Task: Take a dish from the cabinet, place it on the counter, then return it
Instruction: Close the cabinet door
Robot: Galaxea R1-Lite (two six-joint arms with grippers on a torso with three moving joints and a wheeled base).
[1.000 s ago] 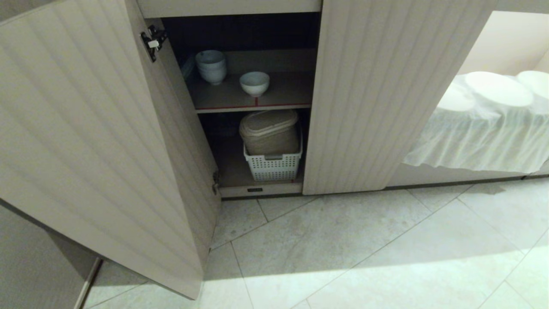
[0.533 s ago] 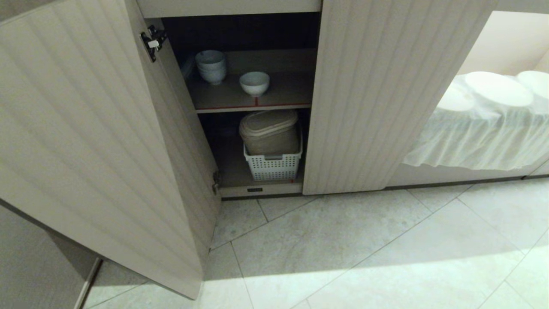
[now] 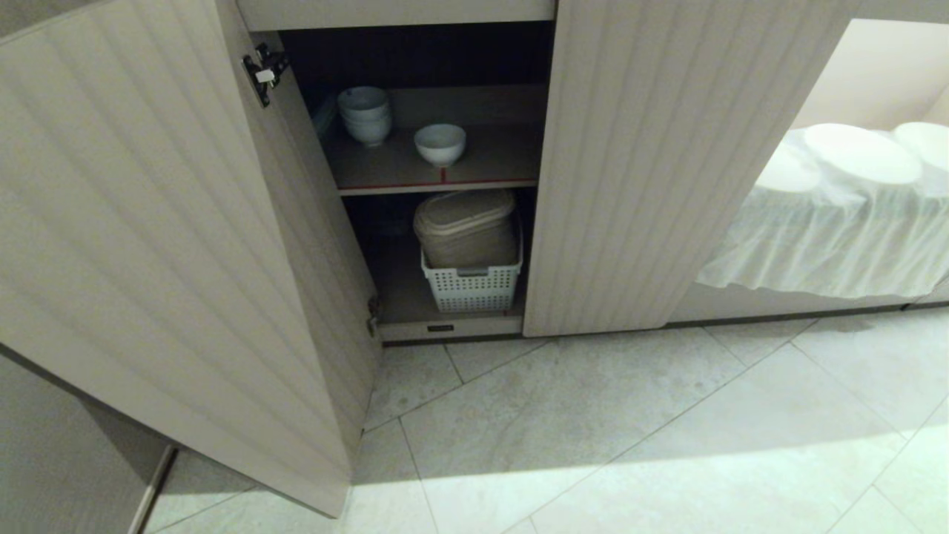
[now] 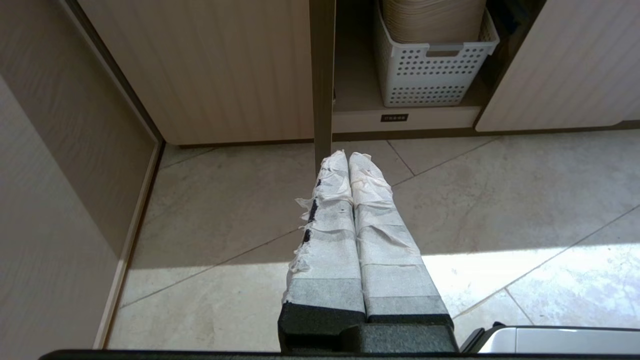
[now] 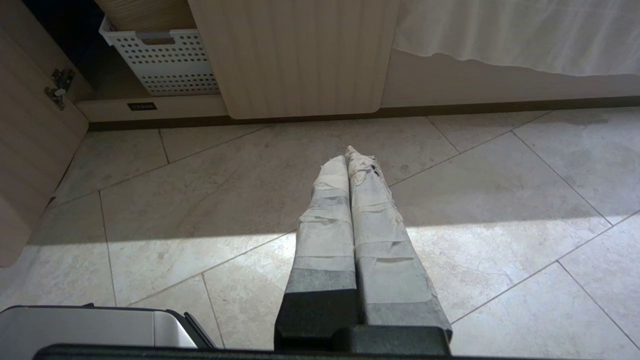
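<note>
The cabinet (image 3: 652, 163) stands with only the left fluted door swung open. On its upper shelf (image 3: 489, 159), edged with red tape, the dish (image 3: 440, 143), a small white bowl, sits alone near the front. A nested pile of white bowls (image 3: 365, 114) stands behind it to the left. Neither arm shows in the head view. My left gripper (image 4: 348, 159) hangs shut and empty over the floor, just short of the open left door's edge (image 4: 322, 75). My right gripper (image 5: 348, 156) is also shut and empty above the tiles. The counter is out of view.
On the bottom shelf a white perforated basket (image 3: 474, 285) holds a beige lidded container (image 3: 465, 226). The left door (image 3: 163, 245) juts far out over the floor. At the right, a white cloth (image 3: 830, 230) covers a low surface with white plates (image 3: 860, 152).
</note>
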